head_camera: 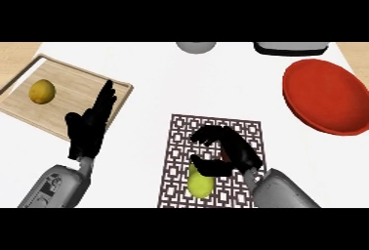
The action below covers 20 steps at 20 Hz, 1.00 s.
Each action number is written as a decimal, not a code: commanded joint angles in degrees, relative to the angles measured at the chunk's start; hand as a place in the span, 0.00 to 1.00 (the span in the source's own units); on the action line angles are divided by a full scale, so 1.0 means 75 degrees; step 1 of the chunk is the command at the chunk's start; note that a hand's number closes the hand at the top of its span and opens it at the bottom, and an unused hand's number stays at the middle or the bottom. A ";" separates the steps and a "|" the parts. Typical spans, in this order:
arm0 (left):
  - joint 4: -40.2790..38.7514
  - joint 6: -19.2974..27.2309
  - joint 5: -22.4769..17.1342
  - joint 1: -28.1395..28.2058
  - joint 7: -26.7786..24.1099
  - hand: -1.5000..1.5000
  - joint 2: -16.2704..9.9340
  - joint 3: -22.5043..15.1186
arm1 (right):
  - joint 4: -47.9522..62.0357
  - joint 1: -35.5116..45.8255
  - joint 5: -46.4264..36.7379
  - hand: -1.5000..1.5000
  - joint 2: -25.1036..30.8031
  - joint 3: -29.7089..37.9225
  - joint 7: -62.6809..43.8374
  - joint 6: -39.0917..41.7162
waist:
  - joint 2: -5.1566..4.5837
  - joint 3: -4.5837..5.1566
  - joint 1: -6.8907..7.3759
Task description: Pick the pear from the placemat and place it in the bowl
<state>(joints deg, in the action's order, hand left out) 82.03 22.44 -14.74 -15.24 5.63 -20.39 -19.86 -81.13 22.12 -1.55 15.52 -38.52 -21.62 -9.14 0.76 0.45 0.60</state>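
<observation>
the pear (199,184) lies on the placemat (180,161), near its lower edge, long side pointing up and down in the view. the right hand (229,151) is over its upper end, thumb across the top of the fruit and curled fingers beyond it. i cannot tell if the thumb already touches it or only hovers just above, because the hand hides that part. most of the pear body is outside the hand, toward the forearm.

the bowl (324,95) is red and stands well apart, up and to the right on the white counter (216,83).

the risks i judge from here: the hand covers only one end of the pear, so if it closes there the smooth round fruit may slip out or turn when lifted. the way to the bowl is long, and a slip on that way would leave the pear on the counter.

the left hand (90,124) is open with straight fingers, resting at the left over the edge of a wooden board (72,105). a lemon (42,91) lies on that board. it looks similar in colour, but it is not the target.
</observation>
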 commanded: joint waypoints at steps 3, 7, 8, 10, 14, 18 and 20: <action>0.0325 -0.0105 -0.0066 0.0198 -0.0489 0.50 0.0247 0.0117 | -0.1364 -0.1587 -0.1177 0.00 -0.0935 -0.0673 0.0410 -0.2203 | -0.0046 -0.0057 -0.0216; 0.0610 -0.0174 0.0126 0.0487 -0.0503 0.50 0.0353 0.0053 | -0.2259 -0.1257 -0.2434 0.00 -0.1074 -0.1179 -0.0514 -0.2357 | -0.0071 -0.0056 -0.0121; 0.0629 -0.0109 0.0127 0.0363 -0.0318 0.50 0.0461 0.0014 | -0.2287 -0.0621 -0.2695 0.00 -0.1291 -0.0999 -0.1204 -0.2234 | -0.0071 -0.0054 -0.0110; 0.0408 -0.0682 -0.0048 0.0783 -0.0836 0.50 0.0177 0.0244 | -0.2566 -0.0373 -0.3488 0.00 -0.1406 -0.1184 -0.2351 -0.2090 | -0.0069 -0.0048 -0.0107; 0.0780 -0.0549 0.0067 0.0849 -0.0629 0.50 0.0176 0.0226 | -0.2502 0.0909 -0.3367 0.00 -0.1050 -0.0168 -0.3978 -0.0499 | -0.0075 -0.0048 -0.0043; 0.0460 -0.0584 0.0235 0.0591 -0.0648 0.50 0.0357 0.0330 | -0.2485 0.1477 -0.2994 0.00 -0.1560 0.0095 -0.5212 0.0527 | -0.0094 -0.0051 -0.0064; 0.0029 -0.0882 0.0118 0.0550 -0.1037 0.50 0.0333 0.0526 | -0.1894 0.1716 -0.2666 0.00 -0.1760 0.0333 -0.5409 0.0842 | -0.0117 -0.0049 -0.0058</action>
<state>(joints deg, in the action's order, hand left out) 85.58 17.70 -13.67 -10.67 0.74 -18.29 -17.34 -98.49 30.52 -23.81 4.82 -38.73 -54.85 -8.70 0.10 0.07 0.10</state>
